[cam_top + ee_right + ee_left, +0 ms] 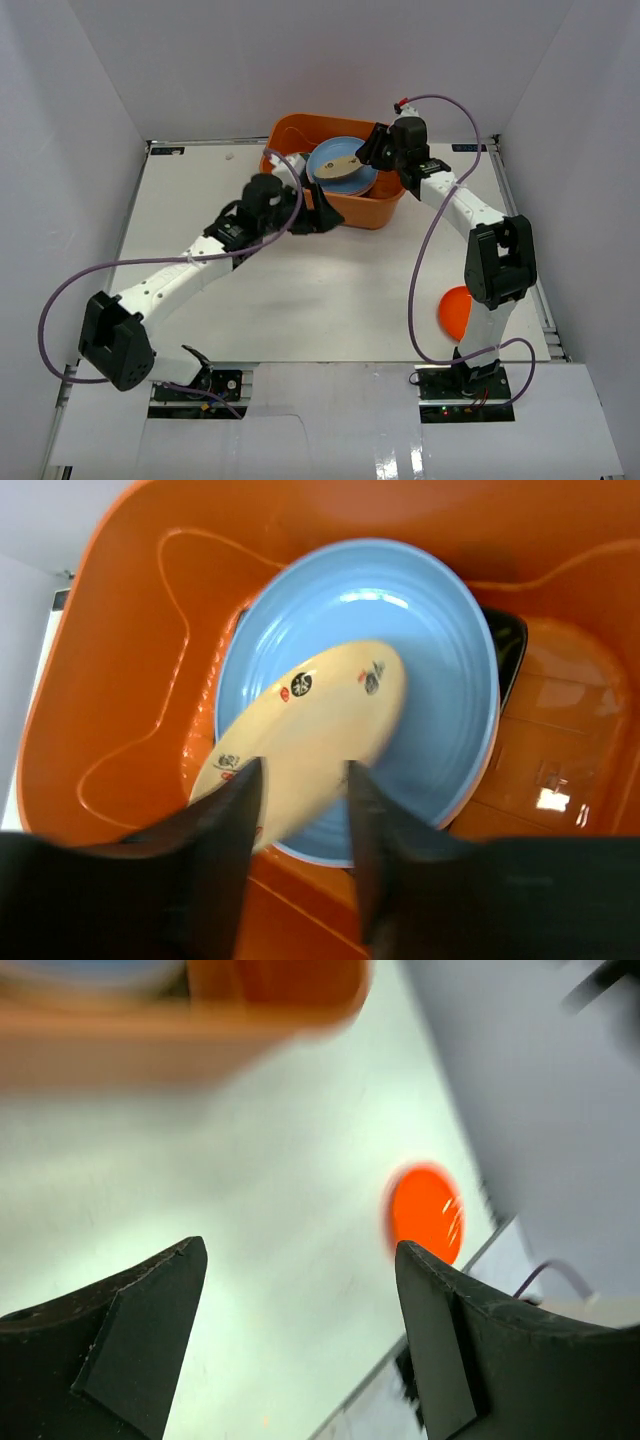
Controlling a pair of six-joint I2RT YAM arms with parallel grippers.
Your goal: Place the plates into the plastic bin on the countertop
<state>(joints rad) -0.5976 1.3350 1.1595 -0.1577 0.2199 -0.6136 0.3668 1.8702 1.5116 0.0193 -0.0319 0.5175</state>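
Right jaws stood narrowly parted around a cream plate (320, 710) leaning on the blue plate (430, 680) inside the orange bin (110, 680). Left jaws gaped wide, empty. The orange plate (425, 1210) on the surface (300, 300) probably needed fetching next.

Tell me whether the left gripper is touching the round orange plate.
Apart. The top view shows the left gripper beside the orange bin, while the round orange plate lies far off by the right arm's base.

**Open middle, crowded bin**

The countertop (300, 290) is free across mid-frame. At upper centre, the plastic bin (372, 212) holds a blue plate (352, 158) and a cream plate (337, 166). The left arm (190, 268) and the right arm (470, 215) crowd its rim. An orange plate (455, 312) sits at lower right.
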